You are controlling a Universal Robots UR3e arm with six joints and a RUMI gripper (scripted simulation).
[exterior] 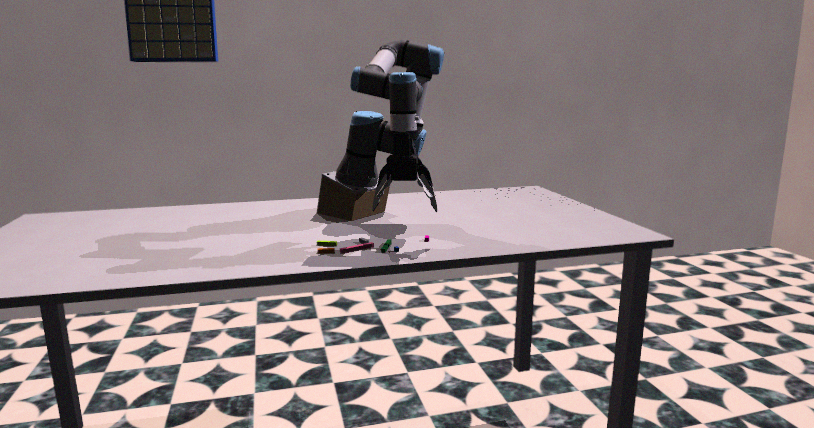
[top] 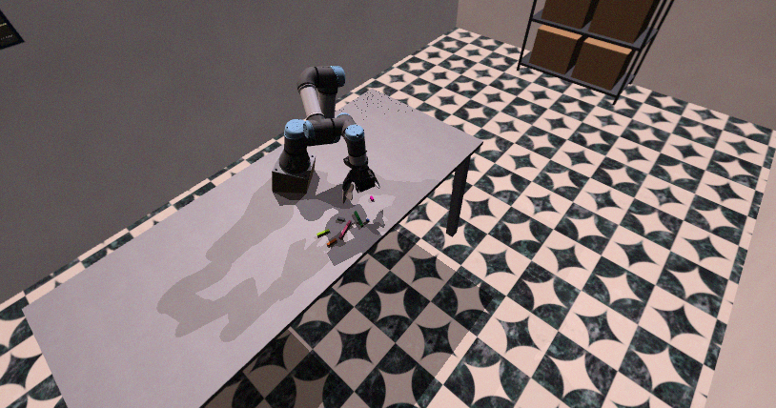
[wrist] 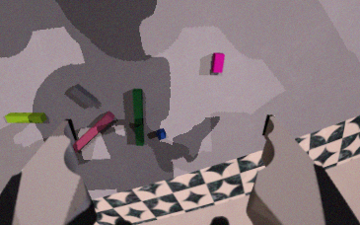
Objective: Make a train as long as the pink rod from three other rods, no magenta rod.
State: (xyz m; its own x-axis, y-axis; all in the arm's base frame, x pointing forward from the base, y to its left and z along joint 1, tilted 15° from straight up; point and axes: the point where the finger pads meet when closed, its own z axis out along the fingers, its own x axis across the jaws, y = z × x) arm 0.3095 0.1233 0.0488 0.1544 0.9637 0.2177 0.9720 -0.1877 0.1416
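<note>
Above the pale, faintly grained table (top: 108, 318) (exterior: 569, 226) (wrist: 325, 99), the gripper (top: 361, 191) (exterior: 405, 209) (wrist: 171, 118) hangs with its jaws spread fully wide, holding nothing; its curved grey fingers end in thin dark tips. Below lie the straight-sided rods, flat and scattered. The green rod (top: 358, 218) (exterior: 386, 246) (wrist: 138, 116) has the stubby blue rod (top: 367, 220) (exterior: 396, 249) (wrist: 162, 133) just beside it, apart. The pink rod (top: 345, 230) (exterior: 356, 247) (wrist: 95, 131) slants nearby, with the grey rod (top: 340, 219) (exterior: 363, 240) (wrist: 83, 96) near it in shadow. Farther along are the lime rod (top: 323, 234) (exterior: 327, 243) (wrist: 26, 117) and the orange rod (top: 332, 242) (exterior: 326, 250), the latter close to one pink end. The short magenta rod (top: 371, 198) (exterior: 426, 238) (wrist: 218, 63) sits well apart, with open room around it. Grey, blue and lime form no train. The group lies near the table's straight dark edge, beyond which spreads the glossy-looking patterned floor (top: 542, 242) (exterior: 398, 340) (wrist: 197, 197).
</note>
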